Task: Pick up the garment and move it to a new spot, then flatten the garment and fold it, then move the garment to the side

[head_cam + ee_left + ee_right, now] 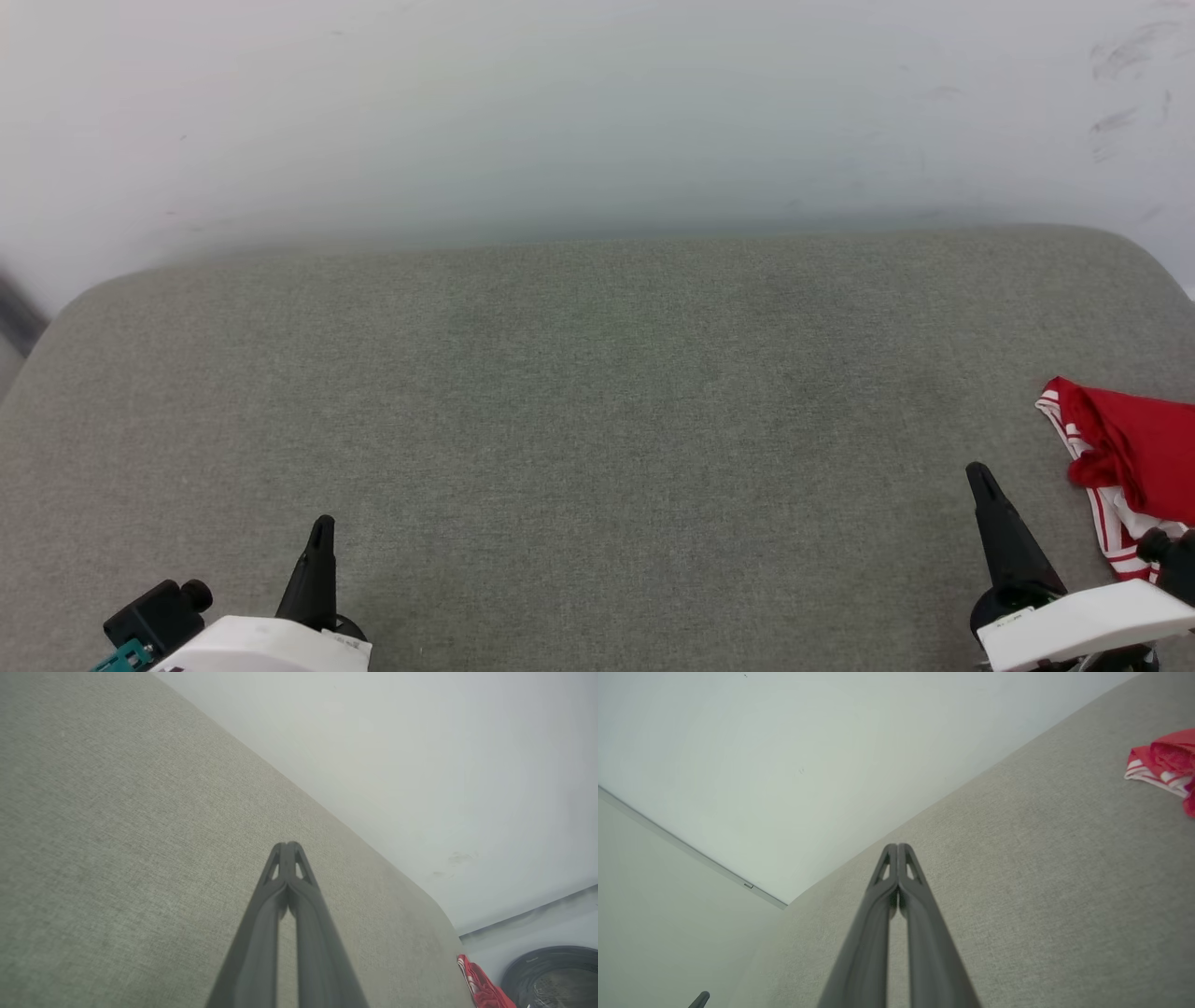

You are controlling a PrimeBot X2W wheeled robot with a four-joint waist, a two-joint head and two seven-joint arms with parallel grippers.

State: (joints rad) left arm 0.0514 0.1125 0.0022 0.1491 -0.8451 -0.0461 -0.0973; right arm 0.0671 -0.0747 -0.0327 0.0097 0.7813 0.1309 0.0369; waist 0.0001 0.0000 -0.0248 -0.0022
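The garment [1125, 462] is a bunched red cloth with red-and-white striped trim, lying at the right edge of the grey fabric surface [579, 401]. It also shows at the upper right in the right wrist view as the garment [1164, 760], and as a red strip, the garment [479, 984], at the bottom right of the left wrist view. My right gripper [978, 474] is shut and empty, just left of the cloth and apart from it. At the lower left my left gripper [322, 527] is shut and empty, far from the cloth. Both wrist views show tips pressed together: left gripper [288, 845], right gripper [897, 847].
A pale wall [597, 112] rises behind the grey surface. The surface has rounded far corners. A dark round object [553, 975] stands on the floor beyond the surface's end in the left wrist view.
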